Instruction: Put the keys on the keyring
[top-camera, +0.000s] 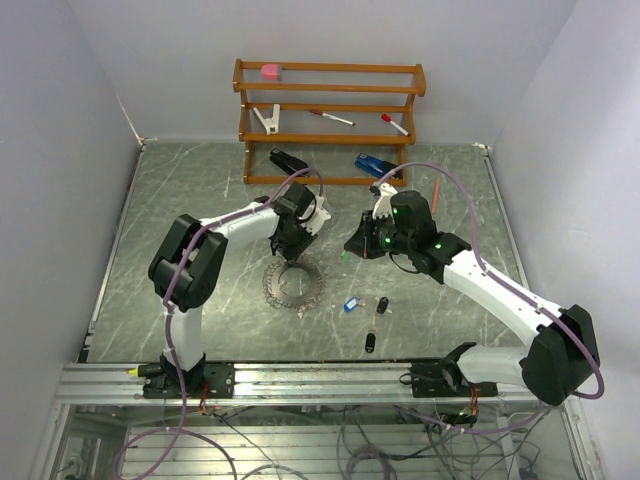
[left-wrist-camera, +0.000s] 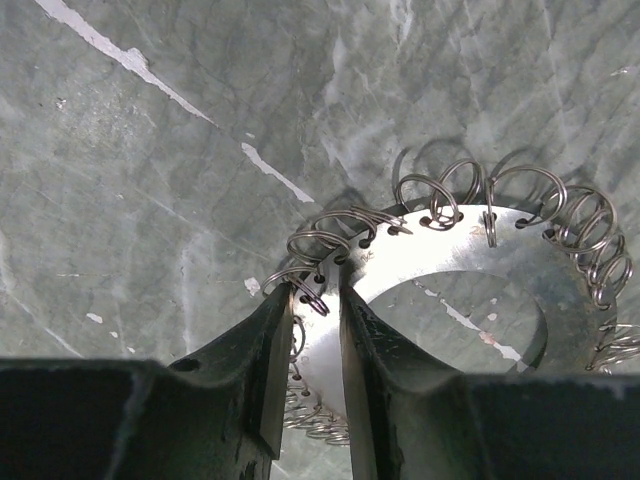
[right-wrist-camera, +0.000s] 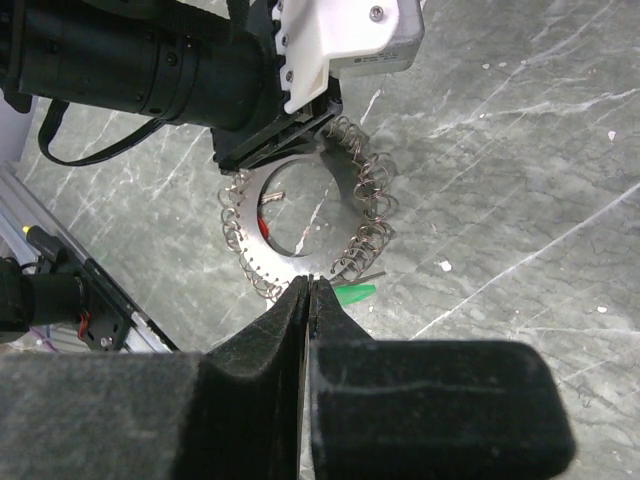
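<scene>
The keyring (top-camera: 293, 284) lies flat on the marble table, a silvery plate with wire loops round its rim (left-wrist-camera: 440, 245) and a red tag (right-wrist-camera: 263, 226) in its hollow. My left gripper (top-camera: 291, 252) reaches down onto its far rim. Its jaws stand narrowly open (left-wrist-camera: 315, 295) astride the rim and one wire loop. My right gripper (top-camera: 357, 248) hovers just right of the ring, shut (right-wrist-camera: 311, 280), with the green key (right-wrist-camera: 355, 292) lying on the table below. A blue key (top-camera: 350, 304) and two black keys (top-camera: 382, 305) (top-camera: 370, 342) lie on the table nearer the front.
A wooden rack (top-camera: 330, 138) stands at the back with red-capped markers (top-camera: 332, 118) and a pink object (top-camera: 271, 71) on it. A blue item (top-camera: 370, 163) and a black item (top-camera: 288, 160) lie at its foot, an orange pen (top-camera: 436, 192) to the right. White walls close in both sides.
</scene>
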